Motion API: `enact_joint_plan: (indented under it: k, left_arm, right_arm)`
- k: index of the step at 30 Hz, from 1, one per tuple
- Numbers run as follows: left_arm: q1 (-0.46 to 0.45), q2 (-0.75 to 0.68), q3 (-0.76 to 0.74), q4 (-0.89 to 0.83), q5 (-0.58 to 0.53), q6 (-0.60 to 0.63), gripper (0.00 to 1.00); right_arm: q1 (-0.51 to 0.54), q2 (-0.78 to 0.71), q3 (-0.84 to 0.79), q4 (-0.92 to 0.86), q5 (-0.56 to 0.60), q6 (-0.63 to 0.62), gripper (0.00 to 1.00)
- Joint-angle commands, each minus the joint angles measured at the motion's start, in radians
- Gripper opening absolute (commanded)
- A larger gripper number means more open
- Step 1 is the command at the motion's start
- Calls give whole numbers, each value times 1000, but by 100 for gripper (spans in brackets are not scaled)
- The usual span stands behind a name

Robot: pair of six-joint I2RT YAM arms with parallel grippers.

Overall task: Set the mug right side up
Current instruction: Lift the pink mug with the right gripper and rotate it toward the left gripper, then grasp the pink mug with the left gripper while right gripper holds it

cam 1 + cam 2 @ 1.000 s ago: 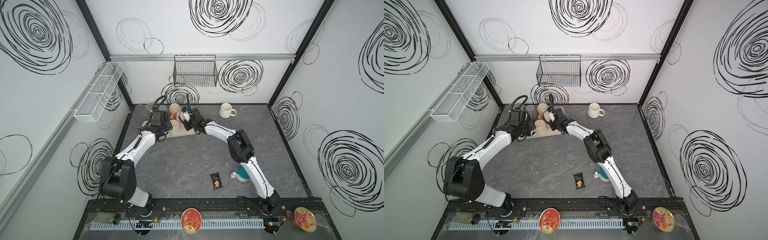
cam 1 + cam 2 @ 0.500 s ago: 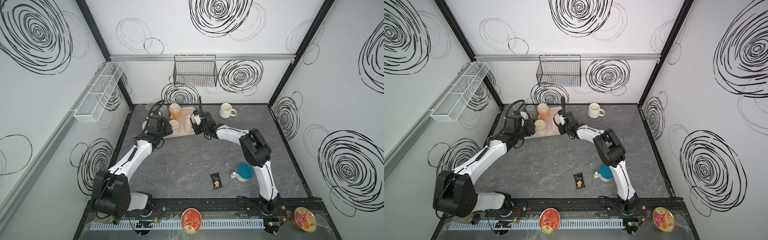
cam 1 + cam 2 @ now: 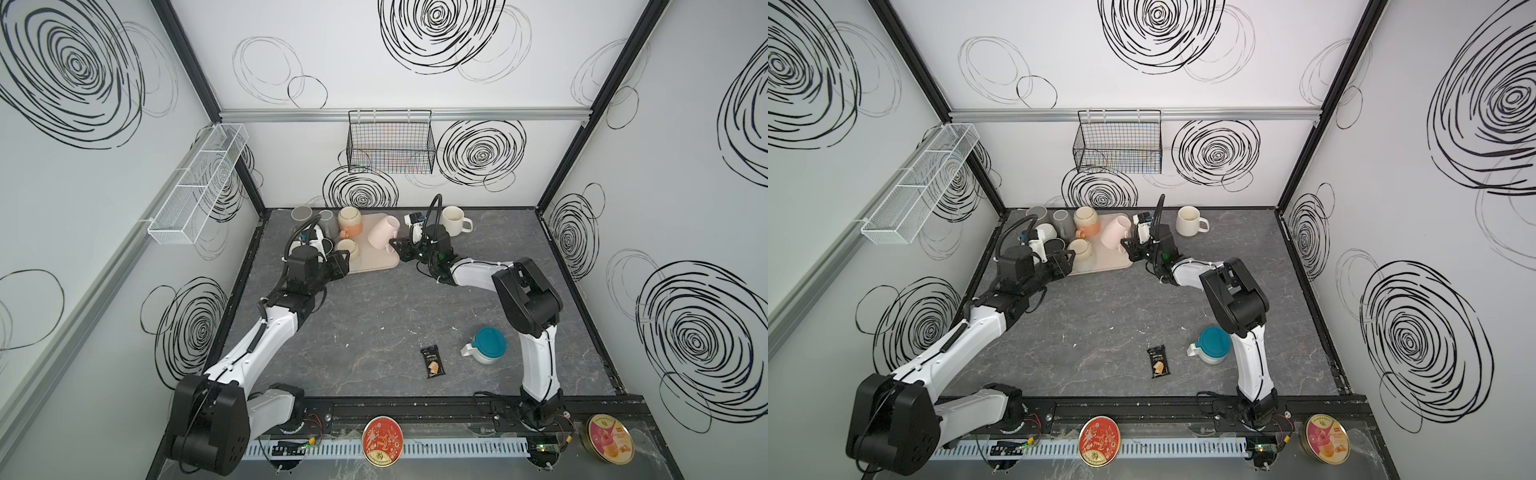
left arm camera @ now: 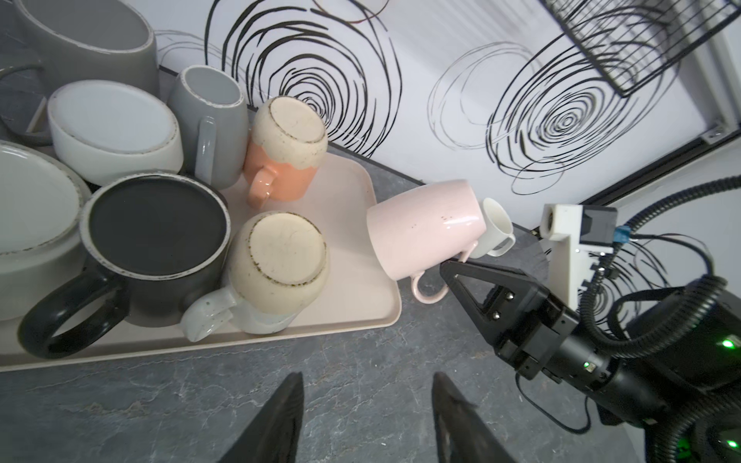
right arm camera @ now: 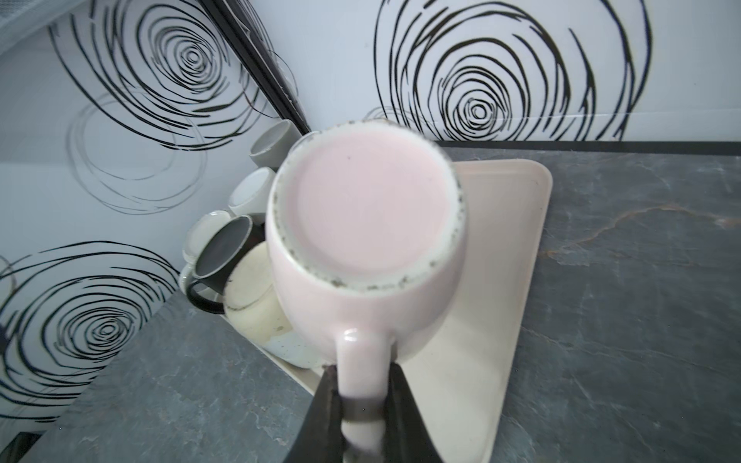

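The pink mug [image 3: 384,232] [image 3: 1115,232] hangs tilted above the right edge of the beige tray [image 3: 374,264], its base turned up and toward the right. My right gripper [image 3: 397,245] [image 5: 363,397] is shut on the mug's handle; in the right wrist view the mug's base [image 5: 367,216] faces the camera. In the left wrist view the mug [image 4: 425,232] is clear of the tray [image 4: 357,208], with the right gripper [image 4: 446,267] at its handle. My left gripper [image 3: 341,261] [image 4: 367,381] is open and holds nothing, above the table in front of the tray.
Several mugs sit upside down on the tray's left half: a black one [image 4: 156,240], a cream one [image 4: 280,256], an orange one [image 4: 286,152]. A cream mug [image 3: 453,220] stands upright behind the right gripper. A teal-lidded cup [image 3: 486,345] and a snack packet [image 3: 432,362] lie nearer the front.
My right gripper has carried the pink mug from the tray's middle to its right edge, lifting and tilting it. The left gripper has moved up and back a little.
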Motion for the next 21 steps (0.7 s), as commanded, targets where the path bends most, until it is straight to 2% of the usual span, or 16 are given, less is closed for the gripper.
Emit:
enact_joint_plan:
  k: [1,10,16,21]
  left_arm:
    - [9,-79,-45,187,56,-16,58]
    - [30,-281,-143,391,113,30,69]
    - [24,-290,-161,624,237,-32,74]
    - [-42,-251,-185,888,289,-45,78]
  right_arm:
    - [6,-121,-17,252,-93,54,0]
    - [71,-311,-20,223,-171,-2,0]
    - [96,-400,18,214,-220,7,0]
    - [106,-461,29,255,-263,52,0]
